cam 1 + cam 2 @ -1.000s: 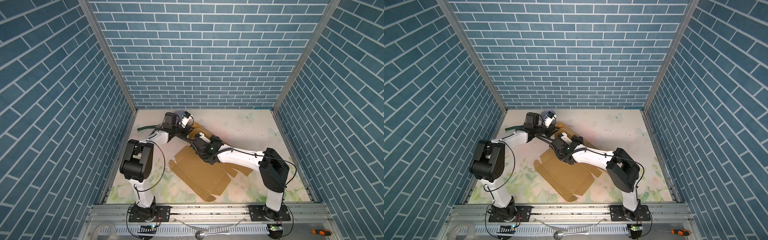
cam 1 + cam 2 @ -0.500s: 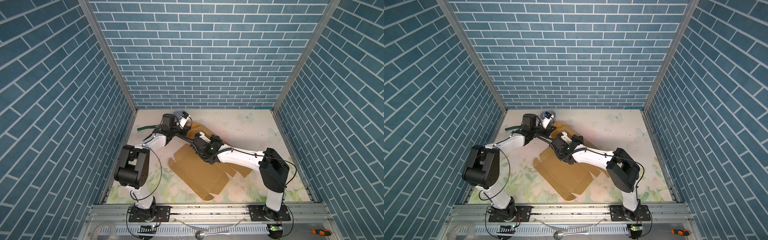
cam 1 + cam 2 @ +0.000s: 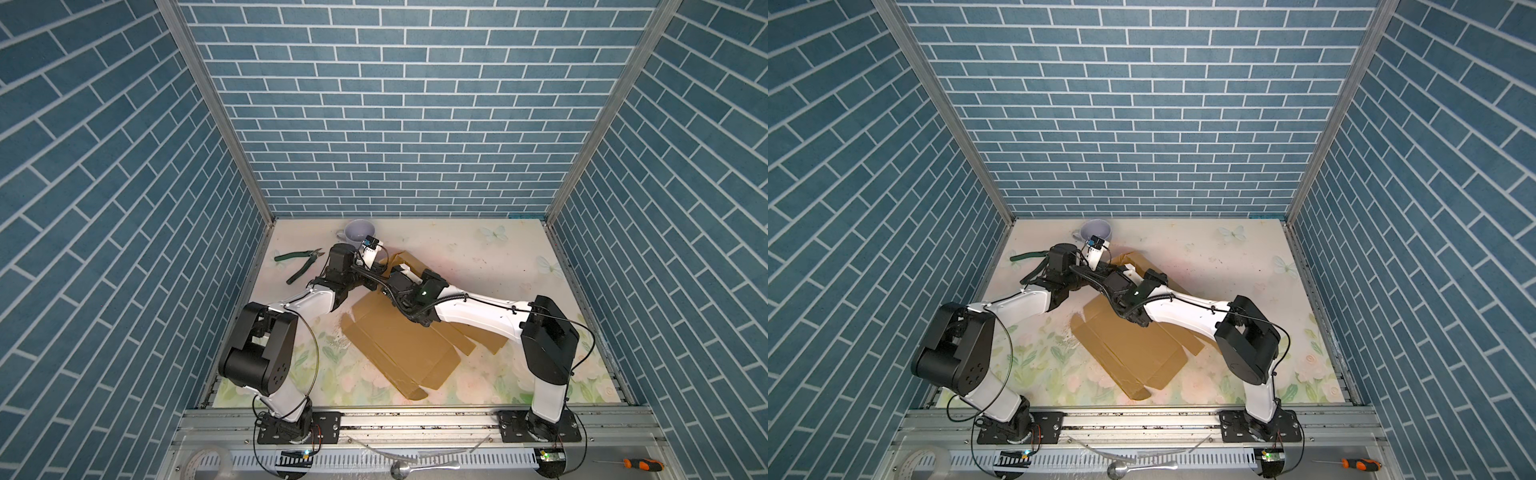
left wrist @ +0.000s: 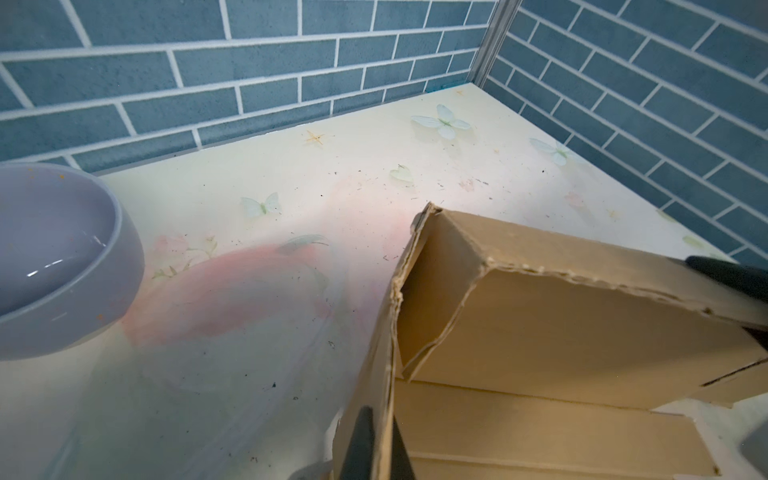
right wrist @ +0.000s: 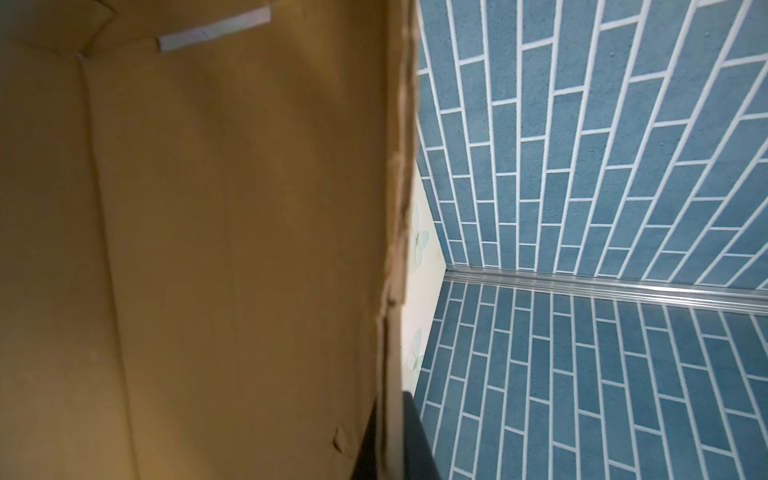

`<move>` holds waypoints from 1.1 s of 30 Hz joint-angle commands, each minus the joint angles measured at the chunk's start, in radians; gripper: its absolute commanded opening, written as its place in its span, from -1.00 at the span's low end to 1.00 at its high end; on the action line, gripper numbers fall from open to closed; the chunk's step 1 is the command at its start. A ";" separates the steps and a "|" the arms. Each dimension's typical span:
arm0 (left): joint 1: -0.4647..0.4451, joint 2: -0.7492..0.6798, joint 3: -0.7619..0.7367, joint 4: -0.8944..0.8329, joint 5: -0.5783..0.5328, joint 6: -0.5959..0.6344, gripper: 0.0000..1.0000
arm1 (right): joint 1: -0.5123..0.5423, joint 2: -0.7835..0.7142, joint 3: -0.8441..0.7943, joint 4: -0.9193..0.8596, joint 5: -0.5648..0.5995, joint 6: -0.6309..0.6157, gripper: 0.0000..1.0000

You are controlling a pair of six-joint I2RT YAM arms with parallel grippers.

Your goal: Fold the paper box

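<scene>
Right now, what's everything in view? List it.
box: 1, brown cardboard, mid-table, far flaps raised
cup: 1, lilac, back of table
cutters: 1, green handles, back left
tape roll: 1, pale, front ledge, left
spoon: 1, metal, front ledge, centre
screwdriver: 1, orange and black, front ledge, right
table: 1, pale floral
walls: 3, blue brick
left arm: 1, white and black
right arm: 1, white and black
left gripper: 1, black, shut on box edge
right gripper: 1, black, shut on box edge
</scene>
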 commanded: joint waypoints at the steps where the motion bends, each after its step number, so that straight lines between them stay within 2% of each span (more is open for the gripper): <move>1: -0.040 -0.007 -0.022 0.115 0.023 -0.100 -0.99 | 0.014 0.000 0.060 -0.051 -0.102 0.089 -1.00; 8: -0.064 0.012 -0.065 0.191 0.011 -0.155 -0.91 | 0.014 -0.006 0.052 -0.061 -0.116 0.110 -1.00; 10: -0.071 0.016 -0.071 0.214 0.001 -0.169 -0.91 | 0.012 -0.006 0.056 -0.083 -0.152 0.120 -1.00; 20: -0.089 0.022 -0.115 0.234 -0.107 -0.150 -1.00 | -0.032 -0.074 0.055 -0.158 -0.537 0.225 -0.39; 24: -0.089 0.025 -0.116 0.230 -0.128 -0.147 -1.00 | -0.077 -0.113 0.057 -0.158 -0.746 0.266 -0.19; 27: -0.090 0.027 -0.117 0.232 -0.130 -0.149 -1.00 | -0.126 -0.146 0.047 -0.138 -0.924 0.317 -0.11; 33: -0.101 0.033 -0.113 0.232 -0.129 -0.145 -1.00 | -0.205 -0.187 0.010 -0.058 -1.198 0.403 0.02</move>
